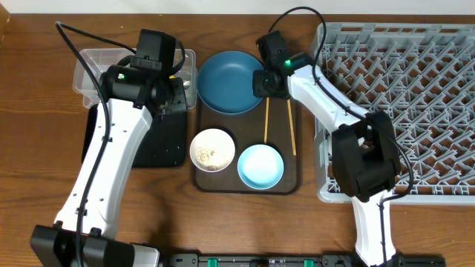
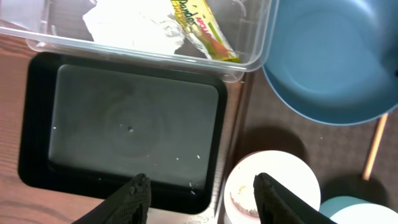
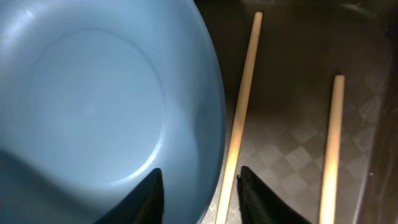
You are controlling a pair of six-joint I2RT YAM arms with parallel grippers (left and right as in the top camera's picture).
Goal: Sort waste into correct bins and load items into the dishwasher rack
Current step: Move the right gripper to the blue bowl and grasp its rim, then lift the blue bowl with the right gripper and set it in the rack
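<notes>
Here the right gripper [image 3: 200, 174] straddles the blue bowl's [image 3: 93, 93] rim, jaws apart and unclamped. A chopstick [image 3: 244, 93] lies alongside that rim. The left gripper [image 2: 200, 180], also apart, is farther off.

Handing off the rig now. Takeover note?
Left gripper: jaws open, empty, above the black tray's edge.
Right gripper: jaws open, straddling the dark-blue bowl's rim, not visibly clamped.
In the clear tub: tissue, snack wrapper. A few rice grains in the black tray.
On the brown serving tray: dark-blue bowl, small white bowl with rice, light-blue bowl, two chopsticks.
Done: tissue, wrapper binned.
Left: dump rice, load dishes and chopsticks; dishwasher rack shows nothing loaded.
</notes>
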